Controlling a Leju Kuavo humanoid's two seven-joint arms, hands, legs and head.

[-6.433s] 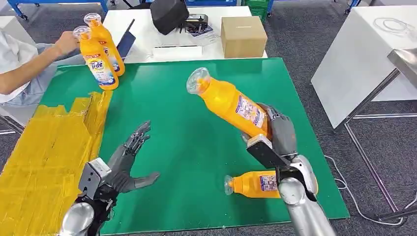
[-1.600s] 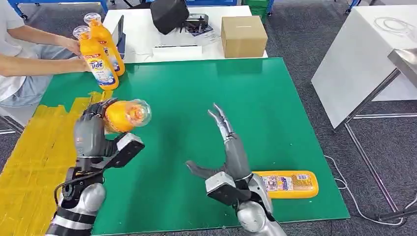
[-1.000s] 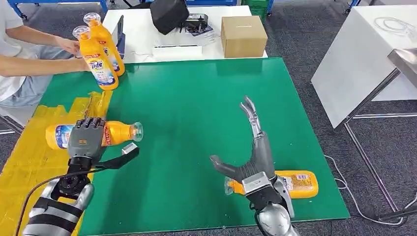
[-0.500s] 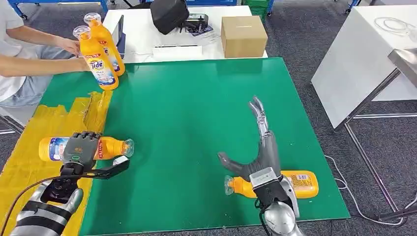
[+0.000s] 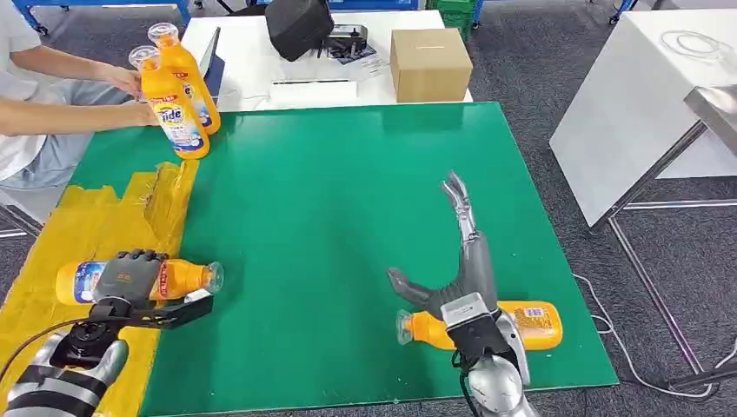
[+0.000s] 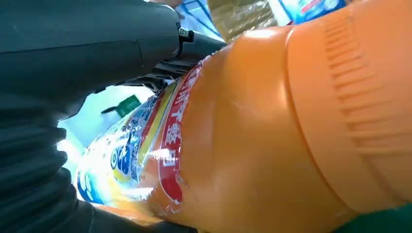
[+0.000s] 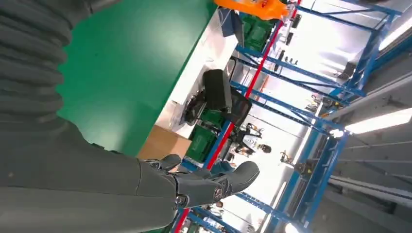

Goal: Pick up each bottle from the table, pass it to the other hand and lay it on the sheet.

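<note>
My left hand (image 5: 130,276) grips an orange bottle (image 5: 178,279) that lies on its side low over the yellow sheet (image 5: 52,252), cap toward the green mat. In the left wrist view the same bottle (image 6: 272,141) is close up, with my fingers (image 6: 145,43) wrapped over it. My right hand (image 5: 461,269) is open, fingers spread and pointing away from me, just above a second orange bottle (image 5: 530,323) lying near the mat's front right. Two more orange bottles (image 5: 174,104) stand at the far left corner, with a person's hands (image 5: 126,82) behind them.
The green mat (image 5: 348,200) covers the table. A white table behind carries a cardboard box (image 5: 430,62) and a black bag (image 5: 300,26). Another white table (image 5: 643,95) stands to the right. The person sits at the far left.
My left hand has carried the bottle down and leftward, lowering it on its side toward the yellow sheet. My right hand has opened and is now over the front right bottle.
</note>
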